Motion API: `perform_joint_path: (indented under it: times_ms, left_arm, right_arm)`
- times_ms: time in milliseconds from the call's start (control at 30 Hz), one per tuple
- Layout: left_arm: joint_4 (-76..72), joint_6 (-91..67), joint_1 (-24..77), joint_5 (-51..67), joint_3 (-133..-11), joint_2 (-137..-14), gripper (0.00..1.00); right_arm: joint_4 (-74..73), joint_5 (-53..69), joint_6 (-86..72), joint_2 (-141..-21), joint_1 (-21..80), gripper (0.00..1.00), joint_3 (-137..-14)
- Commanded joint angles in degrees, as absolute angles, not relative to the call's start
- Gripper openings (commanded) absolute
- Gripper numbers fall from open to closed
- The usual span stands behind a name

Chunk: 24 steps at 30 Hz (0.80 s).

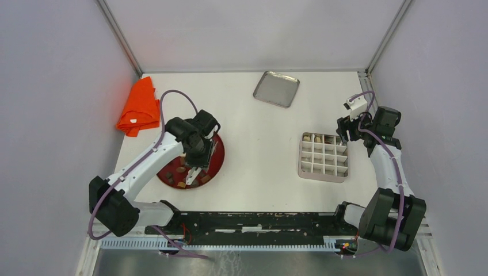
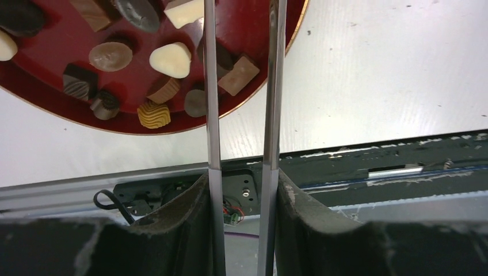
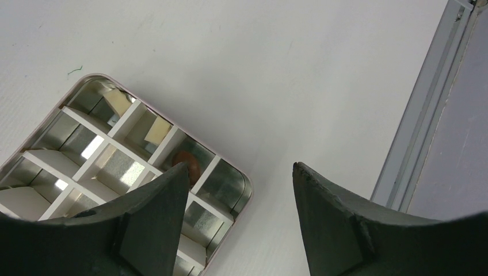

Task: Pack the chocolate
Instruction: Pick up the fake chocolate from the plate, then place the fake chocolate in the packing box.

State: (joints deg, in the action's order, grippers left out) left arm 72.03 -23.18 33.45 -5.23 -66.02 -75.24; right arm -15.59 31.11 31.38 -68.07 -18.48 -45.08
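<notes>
Top external shows my left gripper (image 1: 195, 172) down over the near half of the red plate (image 1: 219, 150), which sits on the left side of the white table (image 1: 259, 126). On the left wrist camera most of the chocolate (image 2: 171, 59) lies loose on that plate: dark, tan and cream pieces, round and squarish. The two thin metal arms of the tongs in my left gripper stand a little apart, roughly parallel, straddling a tan block (image 2: 239, 75) and a darker piece just behind it. I see neither blade touching the tan block, and the tips run off the top edge, so I read the jaws as closed on the tongs, with no chocolate pinched that I can make out. My right gripper (image 3: 241, 169) hangs over bare table just beside the far right corner of the divided tin (image 1: 300, 158), its fingers spread wide with nothing between them. Through the right wrist camera I count a brown piece (image 3: 185, 161) in one cell of the tin's back row and pale pieces in two cells next to it. An orange cloth (image 1: 139, 106) lies at the far left, and a flat metal lid (image 1: 276, 89) rests near the back wall, well apart from the tin.
</notes>
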Motion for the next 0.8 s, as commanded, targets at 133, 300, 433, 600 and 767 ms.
perform_joint_path:
  times_ms: [133,300,433,600,767]
  left_arm:
    - [58.46,-25.93,33.29,10.26,-66.52,-67.71,0.02]
    - [38.49,-30.84,35.28,24.38,-60.23,-64.93,0.02]
    - [21.63,-35.6,42.25,25.35,-57.47,-67.43,0.02]
    - [9.73,-35.08,52.59,22.58,-64.11,-79.54,0.02]
    - [8.21,-33.32,57.8,21.28,-75.75,-95.71,0.02]
  right_arm:
    - [-14.61,32.78,31.69,-67.52,-18.28,0.72,-46.43]
    - [-12.93,30.92,29.56,-67.21,-18.37,0.73,-46.1]
    - [-8.64,24.15,24.46,-66.59,-18.41,0.75,-44.86]
    - [-3.94,16.01,18.87,-65.89,-19.02,0.75,-43.42]
    - [-1.15,11.64,15.21,-64.98,-20.19,0.74,-42.28]
